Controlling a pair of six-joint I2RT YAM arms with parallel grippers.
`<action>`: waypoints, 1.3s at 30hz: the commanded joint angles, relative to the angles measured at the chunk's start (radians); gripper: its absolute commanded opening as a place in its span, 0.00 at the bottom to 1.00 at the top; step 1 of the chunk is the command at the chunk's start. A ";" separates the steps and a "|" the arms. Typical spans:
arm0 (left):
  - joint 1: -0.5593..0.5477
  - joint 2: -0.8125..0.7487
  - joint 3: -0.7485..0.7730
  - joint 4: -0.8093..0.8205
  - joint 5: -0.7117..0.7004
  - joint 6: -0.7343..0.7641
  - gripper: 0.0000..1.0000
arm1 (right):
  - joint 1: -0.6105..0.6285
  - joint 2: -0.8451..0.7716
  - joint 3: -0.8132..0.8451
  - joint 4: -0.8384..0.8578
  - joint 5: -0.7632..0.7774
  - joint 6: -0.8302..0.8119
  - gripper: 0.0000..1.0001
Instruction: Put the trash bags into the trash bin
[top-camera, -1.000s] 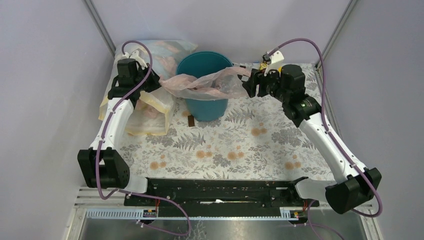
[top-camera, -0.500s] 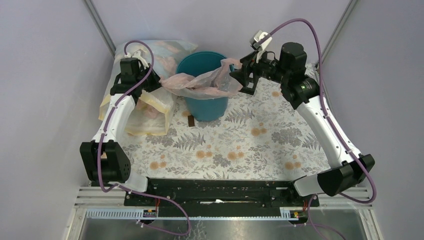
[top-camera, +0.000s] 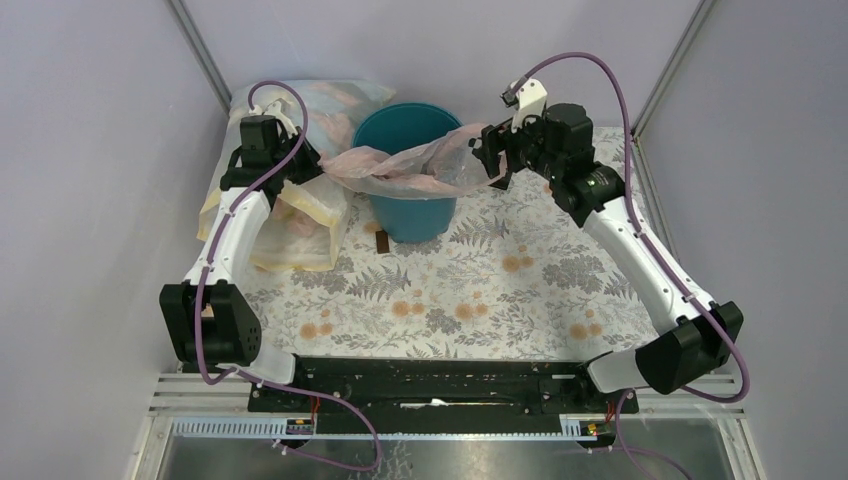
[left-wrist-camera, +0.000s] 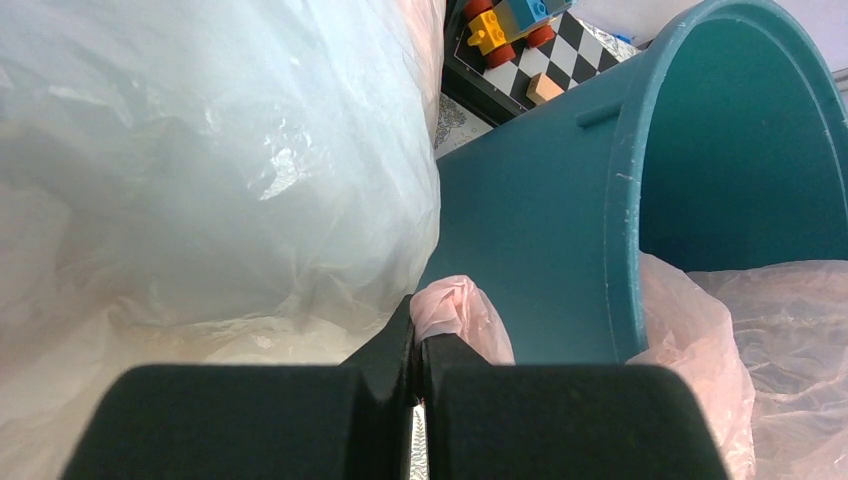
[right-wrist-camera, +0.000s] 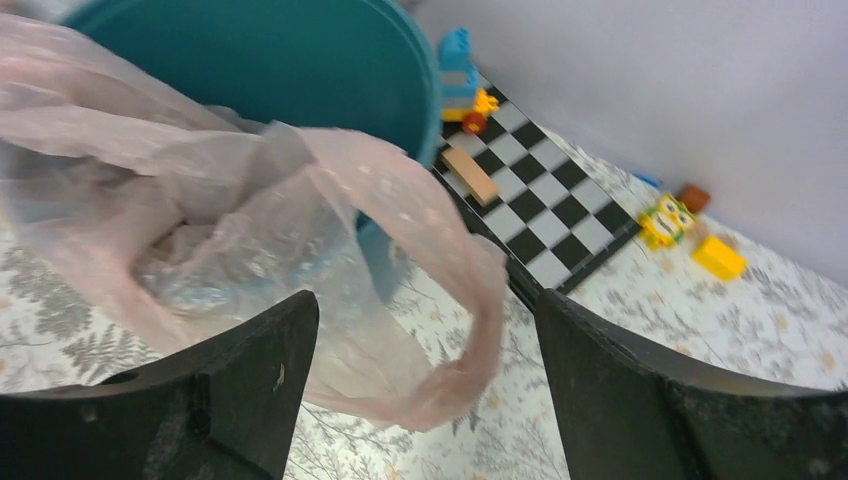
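Trash bin: the teal trash bin (top-camera: 412, 218) stands upright near the middle of the table's (top-camera: 520, 300) far edge, its mouth open.

Trash bag: the pink trash bag (top-camera: 400, 170) is stretched sideways across the bin's near rim. Most of the film hangs outside the wall and little of it is inside.

Left claw: the left claw (left-wrist-camera: 418, 340) is clenched on a bunched corner of the bag, just beside the bin's left wall. It is pressed against the big clear sack (top-camera: 300, 225) in the far-left corner.

Right claw: the right claw (right-wrist-camera: 420, 320) is released with its fingers spread wide. The bag's looped edge dangles between them, and neither finger appears to touch it.

Step in hand: probably regrasping the free right end so the mouth can be lifted over the rim.

Risk, slide-off: only one corner is held, so a pull from the left would likely drag the film off the rim toward the left edge.

Risk, missed grab: the loop is limp and thin, so closing fingers may catch air or only a wisp that slips out.

Risk, tipping: film snagged on the rim could tug the light bin over.

Risk, wrong plastic: the left claw is tight against the sack and could drag it along.
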 joint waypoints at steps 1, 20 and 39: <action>0.002 0.003 0.049 0.025 -0.002 0.001 0.00 | -0.001 -0.016 -0.012 -0.002 0.164 0.028 0.85; -0.053 0.271 0.289 -0.037 0.011 -0.015 0.00 | -0.180 0.294 0.227 -0.064 0.020 0.301 0.00; -0.110 0.472 0.396 0.082 0.381 -0.034 0.00 | -0.150 0.522 0.200 0.258 -0.434 0.521 0.00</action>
